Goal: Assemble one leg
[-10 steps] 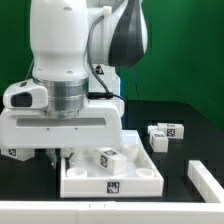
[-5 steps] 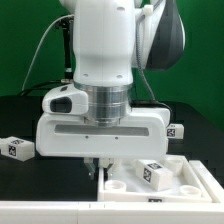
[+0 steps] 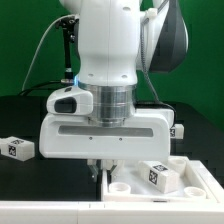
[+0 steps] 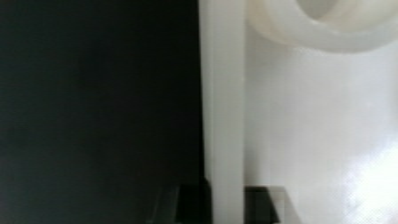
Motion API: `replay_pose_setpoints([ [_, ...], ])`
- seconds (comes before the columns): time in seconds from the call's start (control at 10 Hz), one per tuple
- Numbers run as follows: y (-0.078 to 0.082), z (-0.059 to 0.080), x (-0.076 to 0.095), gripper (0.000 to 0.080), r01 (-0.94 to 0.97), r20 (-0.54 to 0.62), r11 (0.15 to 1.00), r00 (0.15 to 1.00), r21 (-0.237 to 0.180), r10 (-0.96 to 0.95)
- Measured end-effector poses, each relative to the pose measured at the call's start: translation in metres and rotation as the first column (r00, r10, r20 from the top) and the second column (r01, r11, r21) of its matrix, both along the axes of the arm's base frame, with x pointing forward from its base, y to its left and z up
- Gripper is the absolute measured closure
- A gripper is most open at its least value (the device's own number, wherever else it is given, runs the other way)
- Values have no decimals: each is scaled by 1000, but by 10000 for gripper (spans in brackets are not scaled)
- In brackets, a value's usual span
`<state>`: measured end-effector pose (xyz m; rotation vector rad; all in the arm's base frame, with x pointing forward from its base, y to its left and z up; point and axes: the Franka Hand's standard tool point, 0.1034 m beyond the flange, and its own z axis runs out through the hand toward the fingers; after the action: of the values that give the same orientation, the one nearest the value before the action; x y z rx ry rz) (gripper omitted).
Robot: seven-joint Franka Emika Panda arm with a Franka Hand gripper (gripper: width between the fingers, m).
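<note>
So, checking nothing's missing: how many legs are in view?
3. One leg on the table at the exterior view's left, one lying on the white panel, one peeking past the arm at the exterior view's right. Others may hide behind it.

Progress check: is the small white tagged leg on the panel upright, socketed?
No: the small white tagged leg lies on its side atop the flat white socketed panel.

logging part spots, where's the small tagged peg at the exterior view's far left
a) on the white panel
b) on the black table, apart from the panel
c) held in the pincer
b: the peg lies on the black table, apart from the white panel, while the pincer is down at the panel's edge.
</note>
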<state>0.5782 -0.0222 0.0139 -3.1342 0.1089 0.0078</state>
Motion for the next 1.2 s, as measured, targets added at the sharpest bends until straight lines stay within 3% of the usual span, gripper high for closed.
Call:
replay_pose_setpoints([
  [0.7, 1, -5, 7, 748, -10, -12, 1000, 1000, 0, 10],
  [0.8, 1, -4, 6, 670, -10, -13, 1000, 1000, 0, 10],
  [0.9, 5, 1, 1, 486, -16, -13, 1000, 1000, 2, 16],
  [1.0, 16, 12, -6, 486, -31, -12, 1000, 999, 6, 31],
  [1.1, 31, 28, -15, 338, -52, -9, 999, 999, 11, 52],
  [1.2, 48, 48, -24, 338, -63, 3, 998, 998, 16, 63],
])
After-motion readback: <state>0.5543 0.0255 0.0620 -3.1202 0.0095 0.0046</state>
